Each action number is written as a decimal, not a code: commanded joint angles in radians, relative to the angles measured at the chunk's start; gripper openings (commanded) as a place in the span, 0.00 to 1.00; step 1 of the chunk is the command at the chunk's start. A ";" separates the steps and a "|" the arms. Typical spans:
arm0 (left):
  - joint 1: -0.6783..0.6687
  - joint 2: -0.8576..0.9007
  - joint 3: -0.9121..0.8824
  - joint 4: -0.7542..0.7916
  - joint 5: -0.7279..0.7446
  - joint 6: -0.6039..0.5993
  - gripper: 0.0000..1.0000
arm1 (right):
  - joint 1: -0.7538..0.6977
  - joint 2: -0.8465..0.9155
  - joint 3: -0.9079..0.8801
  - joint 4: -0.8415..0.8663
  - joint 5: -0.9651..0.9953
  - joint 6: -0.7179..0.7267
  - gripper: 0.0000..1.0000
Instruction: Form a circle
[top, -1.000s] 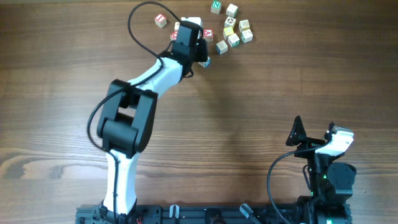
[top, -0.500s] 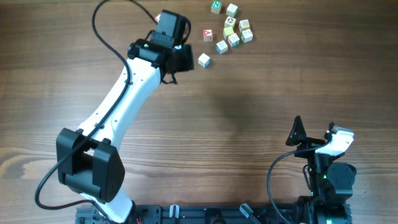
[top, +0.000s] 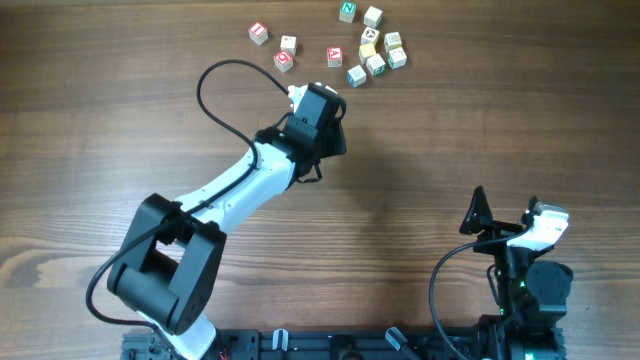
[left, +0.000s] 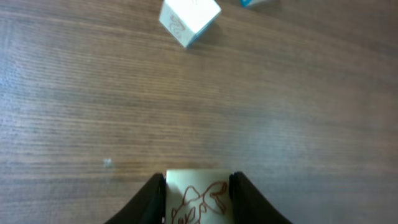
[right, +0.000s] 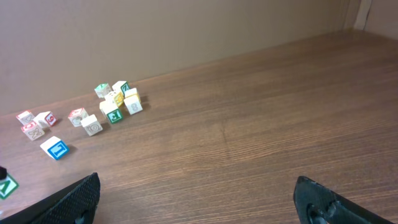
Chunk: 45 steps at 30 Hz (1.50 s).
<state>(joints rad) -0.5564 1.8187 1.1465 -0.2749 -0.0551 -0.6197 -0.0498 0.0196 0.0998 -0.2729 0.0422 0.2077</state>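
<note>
Loosely scattered rather than ringed, the letter cubes (top: 376, 64) lie along the far edge of the wooden table (top: 480, 120). A tight cluster sits near the middle of that edge, and four more are strung out to its left, ending in a red-faced cube (top: 258, 32). Nearer the arms, the left gripper (left: 197, 179) clamps a pale cube (left: 196, 200) bearing a red line drawing, its fingers (left: 152, 199) pressed to both sides. That cube is lifted off the wood. Just ahead in the left wrist view sits a white cube (left: 189, 20), with a blue-edged cube (left: 258, 2) cut off by the top edge. The left arm (top: 230, 190) reaches diagonally across the table, its gripper hiding the held cube from overhead. The right gripper (right: 199, 202) hangs well apart at the near right, fingers spread wide and holding nothing.
</note>
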 joint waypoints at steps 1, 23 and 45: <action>-0.002 0.026 -0.047 0.082 -0.069 -0.047 0.30 | -0.005 -0.006 0.005 0.003 0.010 0.004 1.00; -0.003 0.132 -0.047 0.182 -0.258 -0.466 0.30 | -0.005 -0.006 0.005 0.003 0.010 0.004 1.00; -0.054 0.156 -0.047 0.249 -0.257 -0.465 0.49 | -0.005 -0.006 0.005 0.003 0.010 0.004 1.00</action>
<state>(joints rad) -0.6132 1.9575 1.1049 -0.0288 -0.2909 -1.0763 -0.0498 0.0196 0.0998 -0.2726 0.0422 0.2073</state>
